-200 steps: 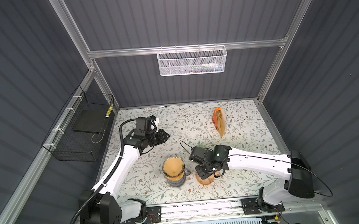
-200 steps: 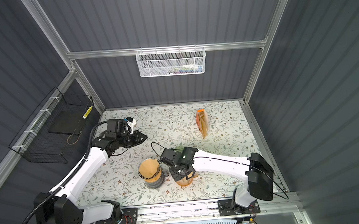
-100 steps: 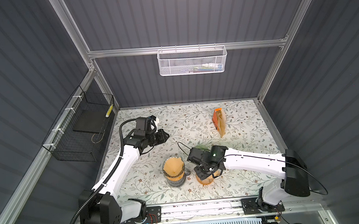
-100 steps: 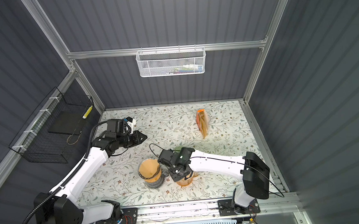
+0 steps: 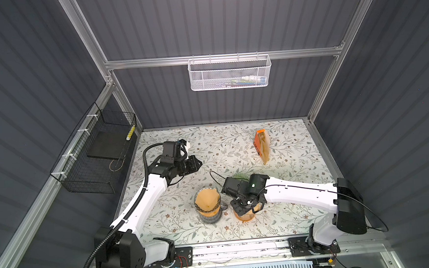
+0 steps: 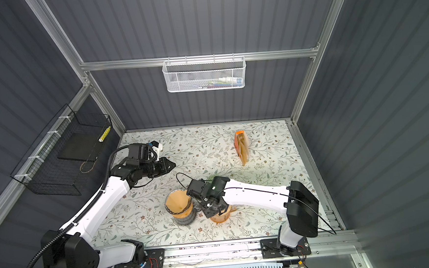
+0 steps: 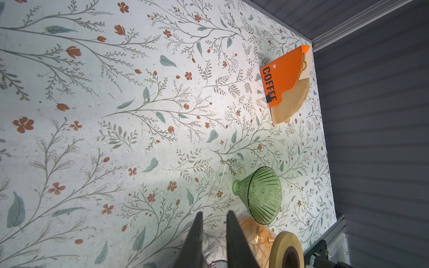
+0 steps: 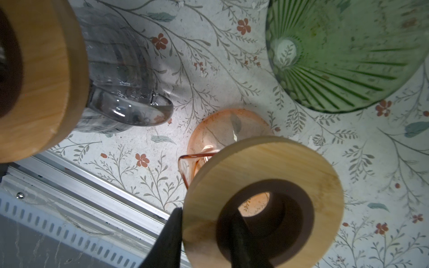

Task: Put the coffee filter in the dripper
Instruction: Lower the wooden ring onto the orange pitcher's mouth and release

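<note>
Well, coffee filter (image 5: pixel 207 204) sat in the carafe's (image 5: pixel 209 218) dripper (image 8: pixel 39 76) (light, floppy paper, I'd say: pinch its rim); beside the carafe, right tool (image 8: pixel 205 214) straddled a wooden collar (image 8: pixel 262 162), grip unclear; left tool (image 7: pixel 214 212) hung ajar, empty.

Green dripper (image 5: pixel 238 176) mostly behind right arm (image 5: pixel 301 193)
</note>
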Controlling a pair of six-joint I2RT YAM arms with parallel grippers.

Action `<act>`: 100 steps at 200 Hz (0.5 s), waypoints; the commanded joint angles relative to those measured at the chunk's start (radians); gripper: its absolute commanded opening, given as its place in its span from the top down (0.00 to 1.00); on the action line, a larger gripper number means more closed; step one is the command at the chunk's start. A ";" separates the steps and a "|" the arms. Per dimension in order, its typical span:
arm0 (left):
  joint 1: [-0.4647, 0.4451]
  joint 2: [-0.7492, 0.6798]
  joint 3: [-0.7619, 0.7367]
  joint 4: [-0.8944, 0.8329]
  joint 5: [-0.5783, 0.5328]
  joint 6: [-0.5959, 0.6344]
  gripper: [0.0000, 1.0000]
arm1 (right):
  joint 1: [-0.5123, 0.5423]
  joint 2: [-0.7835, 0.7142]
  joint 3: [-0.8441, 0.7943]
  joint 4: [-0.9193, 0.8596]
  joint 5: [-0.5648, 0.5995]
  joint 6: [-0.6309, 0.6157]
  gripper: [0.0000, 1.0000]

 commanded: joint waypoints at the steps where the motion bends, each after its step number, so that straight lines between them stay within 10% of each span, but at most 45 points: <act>1: -0.004 -0.022 -0.016 -0.001 -0.005 0.018 0.80 | 0.008 0.014 0.032 -0.029 0.007 0.003 0.66; 100: -0.004 -0.050 -0.035 -0.010 -0.004 0.038 0.80 | 0.010 -0.017 0.054 -0.056 0.013 0.040 0.62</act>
